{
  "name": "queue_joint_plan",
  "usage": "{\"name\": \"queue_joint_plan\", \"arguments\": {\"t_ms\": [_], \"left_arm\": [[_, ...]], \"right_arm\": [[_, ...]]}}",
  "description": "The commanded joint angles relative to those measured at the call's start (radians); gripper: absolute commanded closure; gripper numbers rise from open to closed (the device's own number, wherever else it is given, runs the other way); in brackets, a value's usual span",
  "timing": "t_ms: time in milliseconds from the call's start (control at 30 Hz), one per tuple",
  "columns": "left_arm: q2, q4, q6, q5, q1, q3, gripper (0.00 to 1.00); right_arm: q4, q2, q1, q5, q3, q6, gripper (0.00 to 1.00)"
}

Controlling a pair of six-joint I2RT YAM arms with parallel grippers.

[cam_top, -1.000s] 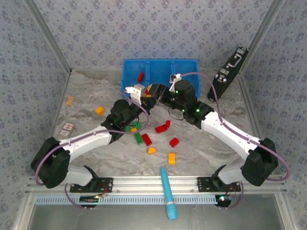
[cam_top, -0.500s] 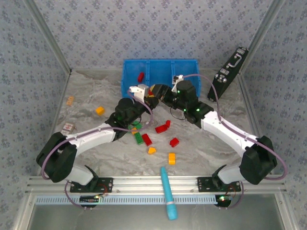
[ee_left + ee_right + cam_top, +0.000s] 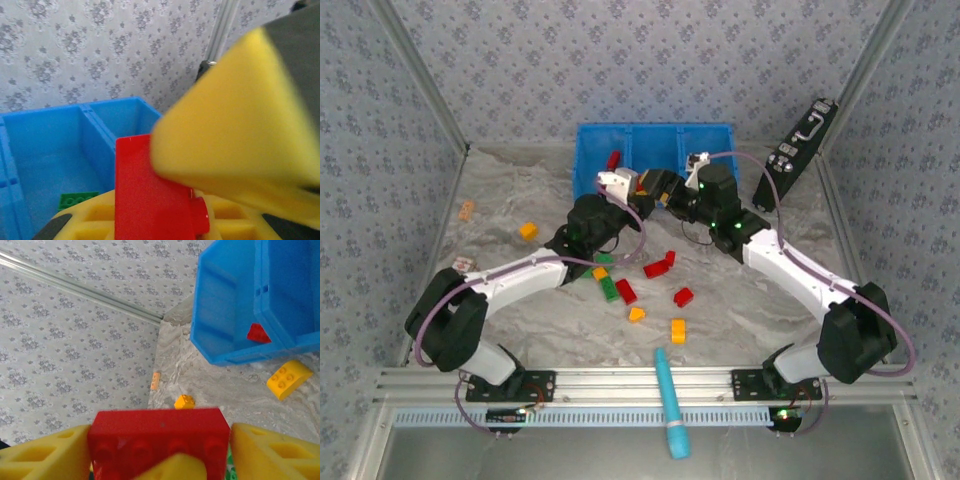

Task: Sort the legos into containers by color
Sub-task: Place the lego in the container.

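**Top view:** both arms meet at the near wall of the blue bin, and the wrists hide their fingertips. One lone red brick lies in the left compartment. Roughly nine loose bricks dot the counter. Lettering on the black device is unreadable.

**Left wrist:** the left gripper, blurred, is clamped on a red Lego brick. One green brick lies in the bin.

**Right wrist:** the right gripper flanks the red Lego brick at the bottom centre. Whether it grips cannot be told.
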Motion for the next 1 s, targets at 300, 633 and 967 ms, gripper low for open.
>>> {"name": "queue_joint_plan", "arguments": {"t_ms": [300, 633, 967], "left_arm": [[0.068, -0.176, 0.149, -0.116, 0.142, 0.21, 0.98], [0.366, -0.413, 0.129, -0.124, 0.277, 0.522, 0.98], [0.685, -0.685, 0.064, -0.05, 0.363, 0.882, 0.91]], "right_arm": [[-0.347, -0.109, -0.075, 0.034, -0.097, -0.188, 0.12], [-0.69, -0.244, -0.044, 0.139, -0.262, -0.367, 0.06], [-0.806, -0.147, 0.075, 0.211, -0.275, -0.444, 0.06]]}}
